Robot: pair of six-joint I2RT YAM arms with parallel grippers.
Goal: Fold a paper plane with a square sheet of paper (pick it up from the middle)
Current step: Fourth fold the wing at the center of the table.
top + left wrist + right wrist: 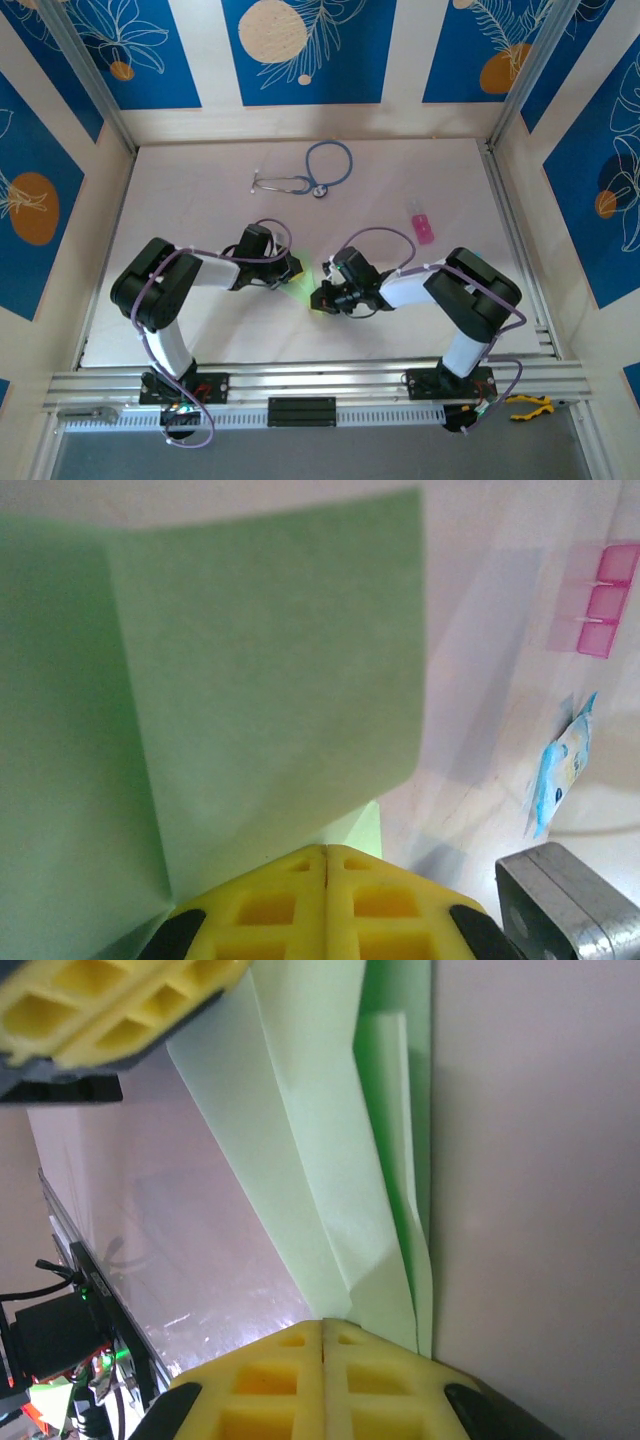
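From where I stand, the left arm reaches in from its base toward the middle of the table (200, 190), and the left gripper (290, 268) has its yellow fingers pressed together on the left side of the green paper (303, 288). Its wrist camera shows the left gripper (325, 865) with no gap at the fingertips, and the green paper (270, 680) rising out of the pinch as a broad sheet with a sharp vertical crease on its left side. The paper sits mid-table, stretched between the two grippers; I cannot tell whether it touches the surface. Well beyond it, by the far wall, lies a stethoscope (305, 175). The right gripper (322, 297) meets the paper from the other side. In its own view the right gripper (323, 1345) is likewise clamped tight on the green paper (310, 1160), which here shows several long folded layers running up to the left gripper's fingers (110, 1010). Further right a pink block (422, 228) lies on the table, with a teal-and-white packet (560, 775) near it, and yellow pliers (528, 405) rest on the rail at the near right corner
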